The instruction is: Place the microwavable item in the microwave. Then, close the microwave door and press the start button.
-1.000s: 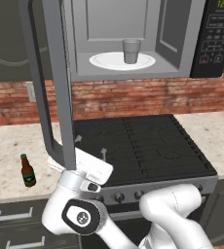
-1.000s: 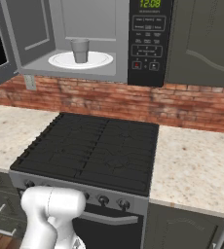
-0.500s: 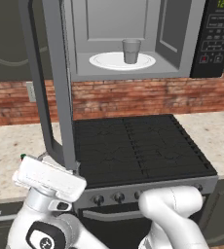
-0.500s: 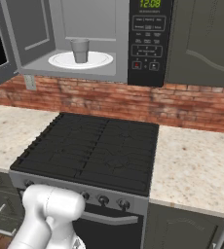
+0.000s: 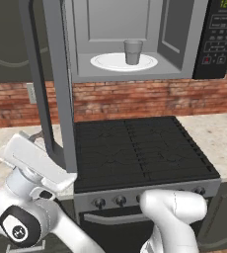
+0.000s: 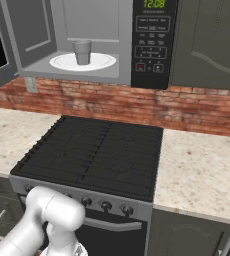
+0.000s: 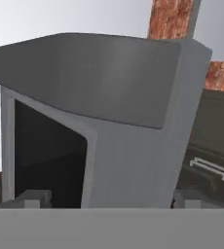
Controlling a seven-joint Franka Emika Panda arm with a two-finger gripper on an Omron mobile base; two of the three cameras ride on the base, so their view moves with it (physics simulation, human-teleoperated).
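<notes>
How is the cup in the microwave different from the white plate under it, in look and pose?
The cup is translucent grey, tall and tapered, and stands upright; the plate is opaque white, flat and round, and lies level. The cup covers only a small part of the plate, right of its middle in the left base view. Both sit inside the open microwave.

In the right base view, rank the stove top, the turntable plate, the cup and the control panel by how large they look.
1. stove top
2. control panel
3. turntable plate
4. cup
The stove sits no nearer the camera than the microwave, so its lead is from its real size.
</notes>
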